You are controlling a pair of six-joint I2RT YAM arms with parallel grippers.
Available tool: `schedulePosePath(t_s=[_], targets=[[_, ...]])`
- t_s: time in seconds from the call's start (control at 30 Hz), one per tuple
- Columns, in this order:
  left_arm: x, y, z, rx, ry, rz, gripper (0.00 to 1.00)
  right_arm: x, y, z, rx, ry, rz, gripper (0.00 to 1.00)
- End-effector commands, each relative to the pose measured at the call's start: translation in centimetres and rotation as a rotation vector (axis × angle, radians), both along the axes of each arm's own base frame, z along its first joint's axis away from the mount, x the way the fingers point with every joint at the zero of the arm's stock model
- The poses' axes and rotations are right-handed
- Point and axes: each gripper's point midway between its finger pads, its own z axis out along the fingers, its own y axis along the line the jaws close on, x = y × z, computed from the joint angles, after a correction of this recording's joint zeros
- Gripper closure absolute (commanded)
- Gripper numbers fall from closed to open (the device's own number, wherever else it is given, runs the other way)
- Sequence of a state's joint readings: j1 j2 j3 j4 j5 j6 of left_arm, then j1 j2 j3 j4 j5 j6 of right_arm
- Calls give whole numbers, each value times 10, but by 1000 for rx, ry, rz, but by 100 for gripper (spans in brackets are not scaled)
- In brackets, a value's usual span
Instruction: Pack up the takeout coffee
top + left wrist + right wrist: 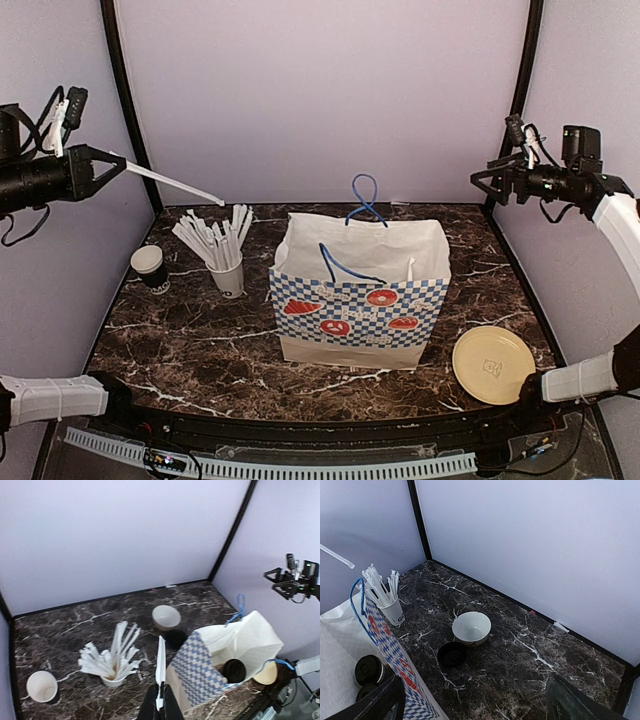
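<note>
left tool (118, 161) clamped on a white wrapped stick (175, 183), up high. right tool (478, 181) wide open, empty. lidded cups (233, 670) already in the bag (360, 290). open cup (148, 262) on the table (220, 350) far left, lid (451, 654) behind the bag. Looks like the stick goes in next: line it up over the bag mouth.

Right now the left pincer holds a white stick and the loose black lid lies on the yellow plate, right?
No: the left pincer holds a white stick, but the loose black lid lies on the table beside the white bowl, as the right wrist view shows.
</note>
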State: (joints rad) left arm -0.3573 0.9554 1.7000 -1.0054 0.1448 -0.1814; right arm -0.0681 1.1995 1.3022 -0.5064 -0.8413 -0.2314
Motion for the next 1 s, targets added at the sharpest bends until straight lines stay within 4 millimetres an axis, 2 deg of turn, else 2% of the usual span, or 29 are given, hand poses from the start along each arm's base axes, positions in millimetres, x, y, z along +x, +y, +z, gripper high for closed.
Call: schedulePosePath(t_s=[0.0,0.03,0.07,0.1,0.13,0.27,0.37,0.4,0.43,0.47,0.5,0.53,0.57,0.73,0.77,0.8,0.83,0.87,0.9,0.93,0.97], targets=[[-9,-54,41,-196,-71,-297,100,-4,3,13,-1,-37,15,1],[-13,-66,41,-244,-42,-366,100,-5,2,13,-3,-40,12,1],[-12,-72,52,-275,-81,-405,100,-5,2,13,-5,-42,9,1],[-12,-82,48,-315,-43,-462,100,-5,2,13,-7,-44,6,2],[-10,-87,54,-337,-68,-491,100,-6,1,12,-7,-46,3,1],[1,-118,30,-387,3,-594,100,-8,0,13,-15,-53,-6,2],[-1,-152,9,-394,50,-675,100,-9,0,13,-22,-54,-8,2],[5,-163,-2,-398,66,-690,100,-9,0,14,-24,-55,-8,1],[1,-175,-7,-407,85,-718,100,-9,0,14,-24,-57,-6,1],[8,-185,-18,-415,101,-718,100,-8,0,14,-23,-56,-6,1],[1,-198,-24,-416,113,-750,100,-8,0,14,-22,-55,-4,1],[8,-209,-35,-412,120,-745,100,-7,0,14,-22,-52,-4,2],[3,-220,-40,-405,128,-767,100,-6,0,14,-20,-51,-3,1],[7,-273,-89,-348,189,-790,100,-5,0,13,-24,-48,-1,1],[8,-279,-91,-359,186,-804,100,-5,0,13,-23,-48,1,1],[7,-290,-102,-357,218,-822,100,-5,0,13,-24,-47,2,1],[7,-295,-102,-361,216,-834,100,-5,0,13,-24,-47,2,2],[7,-303,-113,-346,240,-843,94,-5,0,12,-25,-46,3,1],[8,-306,-113,-337,243,-845,88,-6,0,12,-26,-45,2,1],[11,-309,-120,-309,249,-838,75,-6,0,11,-28,-46,2,1],[12,-308,-122,-286,265,-824,69,-7,0,11,-31,-48,0,1]])
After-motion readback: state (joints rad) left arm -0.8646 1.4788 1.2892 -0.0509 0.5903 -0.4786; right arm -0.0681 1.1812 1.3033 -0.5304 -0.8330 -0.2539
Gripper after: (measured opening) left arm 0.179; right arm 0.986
